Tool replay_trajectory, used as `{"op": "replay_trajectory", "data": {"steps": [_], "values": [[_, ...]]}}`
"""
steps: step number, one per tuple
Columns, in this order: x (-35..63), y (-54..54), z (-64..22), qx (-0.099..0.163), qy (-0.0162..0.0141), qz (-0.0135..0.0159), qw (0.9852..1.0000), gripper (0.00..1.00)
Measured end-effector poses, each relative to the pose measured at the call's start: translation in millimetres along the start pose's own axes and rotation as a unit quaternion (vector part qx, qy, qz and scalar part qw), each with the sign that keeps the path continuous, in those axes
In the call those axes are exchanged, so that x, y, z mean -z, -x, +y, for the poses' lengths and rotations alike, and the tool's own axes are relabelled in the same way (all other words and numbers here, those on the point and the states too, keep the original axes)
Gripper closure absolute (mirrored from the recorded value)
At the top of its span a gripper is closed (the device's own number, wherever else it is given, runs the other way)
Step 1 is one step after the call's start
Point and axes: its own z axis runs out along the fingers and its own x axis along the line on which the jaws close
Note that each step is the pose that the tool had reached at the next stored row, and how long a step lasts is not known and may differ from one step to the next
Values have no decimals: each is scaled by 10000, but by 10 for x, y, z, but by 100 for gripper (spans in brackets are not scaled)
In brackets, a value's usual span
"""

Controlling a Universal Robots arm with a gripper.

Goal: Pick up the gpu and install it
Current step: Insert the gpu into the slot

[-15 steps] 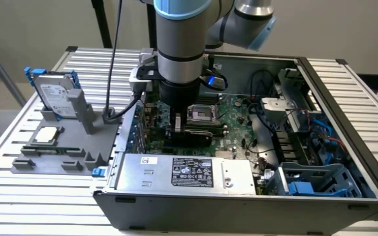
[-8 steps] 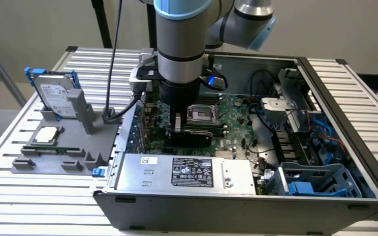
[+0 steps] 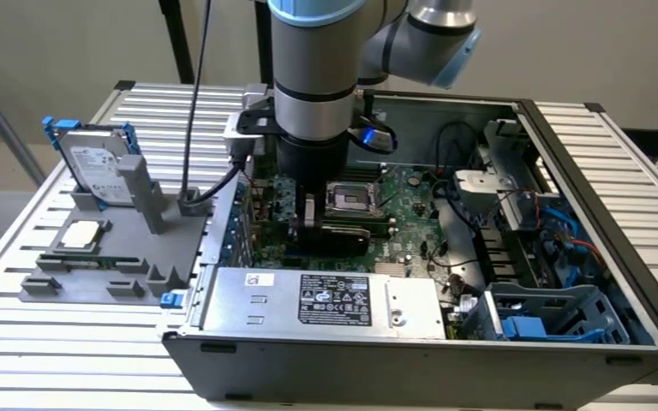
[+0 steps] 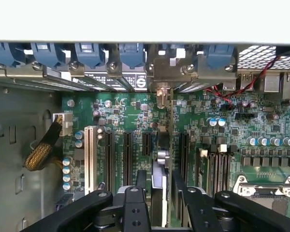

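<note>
grey arm vertical in case, gripper part open around gpu

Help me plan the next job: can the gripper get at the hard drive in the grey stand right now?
Probably not yet. The gripper is down inside the case, part open around the gpu. The hard drive itself stands upright outside, uncovered from above.

No legible fine print on labels

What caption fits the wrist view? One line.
The hand is part open around the gpu, edge-on among the motherboard's expansion slots.
</note>
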Motion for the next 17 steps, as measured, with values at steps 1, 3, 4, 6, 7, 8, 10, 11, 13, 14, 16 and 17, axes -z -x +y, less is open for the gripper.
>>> {"op": "replay_trajectory", "data": {"steps": [1, 3, 4, 6, 7, 8, 10, 11, 13, 14, 16, 17], "values": [[25, 0, 0, 0, 1, -1, 10000, 66], [88, -1, 0, 0, 3, 0, 10000, 66], [122, -1, 0, 0, 4, 0, 10000, 66], [187, -1, 1, 0, 4, 0, 10000, 66], [215, -1, 1, 0, 5, 0, 10000, 66], [239, -1, 1, 0, 5, 0, 10000, 66], [264, -1, 1, 0, 5, 0, 10000, 68], [270, -1, 1, 0, 5, 0, 10000, 75], [277, -1, 8, 0, 4, -1, 10000, 81], [278, -2, 17, 1, 5, -1, 10000, 87], [279, -2, 63, 1, 10, 0, 10000, 89], [279, -2, 93, 1, 21, 0, 10000, 89]]}}
